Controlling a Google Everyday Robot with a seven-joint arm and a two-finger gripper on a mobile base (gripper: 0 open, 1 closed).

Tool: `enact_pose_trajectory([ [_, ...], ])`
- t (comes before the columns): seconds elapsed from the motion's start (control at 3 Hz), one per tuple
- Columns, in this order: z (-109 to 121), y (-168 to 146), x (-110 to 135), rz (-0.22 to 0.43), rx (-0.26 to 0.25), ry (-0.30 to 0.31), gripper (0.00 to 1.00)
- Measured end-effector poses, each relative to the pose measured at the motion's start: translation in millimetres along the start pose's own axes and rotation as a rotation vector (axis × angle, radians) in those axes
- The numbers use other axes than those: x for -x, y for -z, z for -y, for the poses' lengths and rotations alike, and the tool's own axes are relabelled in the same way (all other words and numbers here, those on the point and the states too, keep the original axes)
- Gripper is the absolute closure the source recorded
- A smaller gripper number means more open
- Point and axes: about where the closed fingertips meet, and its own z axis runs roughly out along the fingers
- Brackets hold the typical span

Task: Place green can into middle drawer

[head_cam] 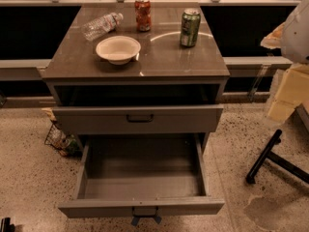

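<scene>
The green can (190, 28) stands upright at the back right of the cabinet's top (183, 64). It has a silver top and pale markings. The middle drawer (140, 207) is pulled wide open low at the front, and its plain grey inside holds nothing. A small dark handle sits low on its front. My gripper is in view. Its white rounded part (297, 28) shows at the right edge, well right of the can.
A red-orange can (143, 14), a clear plastic bottle (101, 26) lying on its side and a white bowl (118, 49) share the top. A shallower drawer front (140, 119) with a black bar handle sits above the open drawer. A black chair leg (263, 158) is at the right, a wire basket (60, 139) at the left.
</scene>
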Motion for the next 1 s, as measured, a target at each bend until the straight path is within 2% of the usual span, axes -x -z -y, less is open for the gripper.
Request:
enact_pose_trajectory([
  [0.33,0,0,0,0.0,0.0,0.0,0.0],
  [0.67,17,-7,-1,0.07,-0.046,-0.061,0.0],
  [1.0,68,-28,-14,0.252,-0.12,-0.208,0.0],
])
